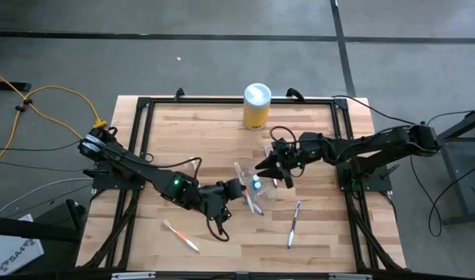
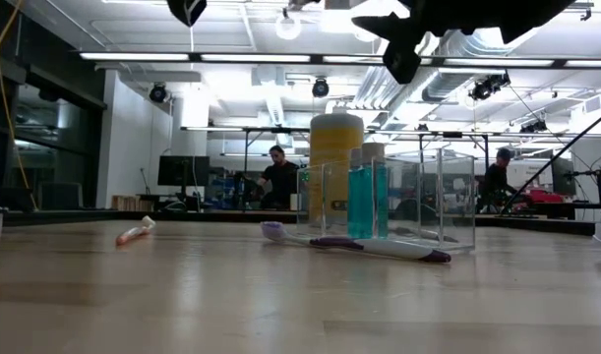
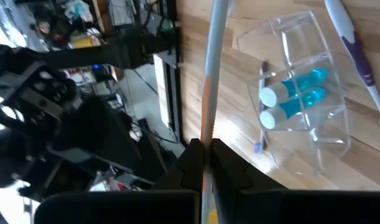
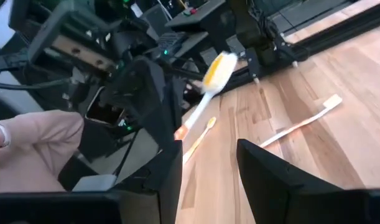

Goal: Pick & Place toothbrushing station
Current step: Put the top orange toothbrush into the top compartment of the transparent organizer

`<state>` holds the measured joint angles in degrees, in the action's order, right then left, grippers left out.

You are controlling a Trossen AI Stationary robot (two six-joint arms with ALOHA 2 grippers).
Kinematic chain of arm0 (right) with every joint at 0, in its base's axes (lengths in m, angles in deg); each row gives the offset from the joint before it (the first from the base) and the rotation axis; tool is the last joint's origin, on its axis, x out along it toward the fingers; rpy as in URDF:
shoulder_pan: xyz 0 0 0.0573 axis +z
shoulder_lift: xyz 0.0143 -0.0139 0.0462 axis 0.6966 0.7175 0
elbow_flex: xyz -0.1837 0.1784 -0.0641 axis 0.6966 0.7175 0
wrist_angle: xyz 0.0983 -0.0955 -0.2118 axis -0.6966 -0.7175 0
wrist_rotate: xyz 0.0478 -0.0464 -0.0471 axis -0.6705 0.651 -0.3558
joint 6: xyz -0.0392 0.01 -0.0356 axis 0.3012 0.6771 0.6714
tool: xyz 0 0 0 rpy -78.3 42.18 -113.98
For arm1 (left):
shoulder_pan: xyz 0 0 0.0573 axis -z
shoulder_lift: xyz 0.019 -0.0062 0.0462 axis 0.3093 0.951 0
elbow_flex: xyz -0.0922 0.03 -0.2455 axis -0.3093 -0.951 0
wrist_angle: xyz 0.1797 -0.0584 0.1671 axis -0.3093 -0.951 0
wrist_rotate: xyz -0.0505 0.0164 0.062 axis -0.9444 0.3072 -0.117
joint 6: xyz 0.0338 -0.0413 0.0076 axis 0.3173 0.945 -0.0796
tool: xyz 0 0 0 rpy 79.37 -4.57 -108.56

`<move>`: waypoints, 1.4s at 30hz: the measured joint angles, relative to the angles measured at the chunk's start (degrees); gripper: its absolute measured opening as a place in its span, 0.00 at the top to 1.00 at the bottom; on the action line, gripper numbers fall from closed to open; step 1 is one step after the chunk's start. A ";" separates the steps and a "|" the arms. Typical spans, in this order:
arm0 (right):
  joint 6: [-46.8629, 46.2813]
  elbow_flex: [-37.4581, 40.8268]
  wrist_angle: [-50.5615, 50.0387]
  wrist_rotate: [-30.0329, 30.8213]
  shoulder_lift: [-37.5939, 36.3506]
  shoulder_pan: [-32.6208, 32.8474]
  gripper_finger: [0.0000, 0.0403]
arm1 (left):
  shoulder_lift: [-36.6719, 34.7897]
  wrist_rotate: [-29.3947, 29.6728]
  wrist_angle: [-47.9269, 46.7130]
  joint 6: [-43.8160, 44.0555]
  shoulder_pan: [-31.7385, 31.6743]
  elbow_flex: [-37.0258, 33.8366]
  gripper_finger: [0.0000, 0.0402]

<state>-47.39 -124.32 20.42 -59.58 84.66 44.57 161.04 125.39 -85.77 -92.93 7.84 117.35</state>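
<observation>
A clear plastic cup [image 1: 267, 192] stands mid-table with two blue tubes [image 3: 295, 98] upright in it. My left gripper [image 1: 235, 189], just to the cup's left, is shut on a white-and-orange toothbrush [image 3: 209, 74] with a yellow head [image 4: 218, 67]. My right gripper [image 1: 273, 168] hovers open above the cup's far side with nothing between its fingers [image 4: 264, 177]. A purple toothbrush [image 1: 294, 224] and an orange one [image 1: 181, 236] lie flat on the wood nearer the front edge. Another purple one [image 3: 357, 50] lies beside the cup. My left gripper pinches the toothbrush's slim shaft [image 3: 206, 146] between its two fingers. The brush runs across the fingers, sticking out on both sides. It is lifted clear of the table and slants upward, its head end [image 4: 218, 67] highest.
A yellow canister with a white lid [image 1: 256, 106] stands at the table's far edge, behind the cup. A black frame [image 1: 144, 105] runs along the table's edges. A person's hand [image 4: 28, 146] shows beyond the table in the right wrist view. Bare wood lies at the front left.
</observation>
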 joint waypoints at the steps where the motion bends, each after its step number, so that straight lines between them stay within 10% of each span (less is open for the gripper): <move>1: 0.03 0.00 0.13 -0.06 -0.05 -0.19 0.64 | 0.00 -0.05 0.41 -0.73 -0.01 0.00 0.99; 42: 0.74 0.00 1.64 -2.87 0.00 -0.20 0.64 | 3.26 -8.44 14.78 -19.20 -4.39 0.00 0.99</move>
<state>-46.64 -124.32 22.07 -62.44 84.66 44.37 164.30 116.95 -70.99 -112.13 3.45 117.35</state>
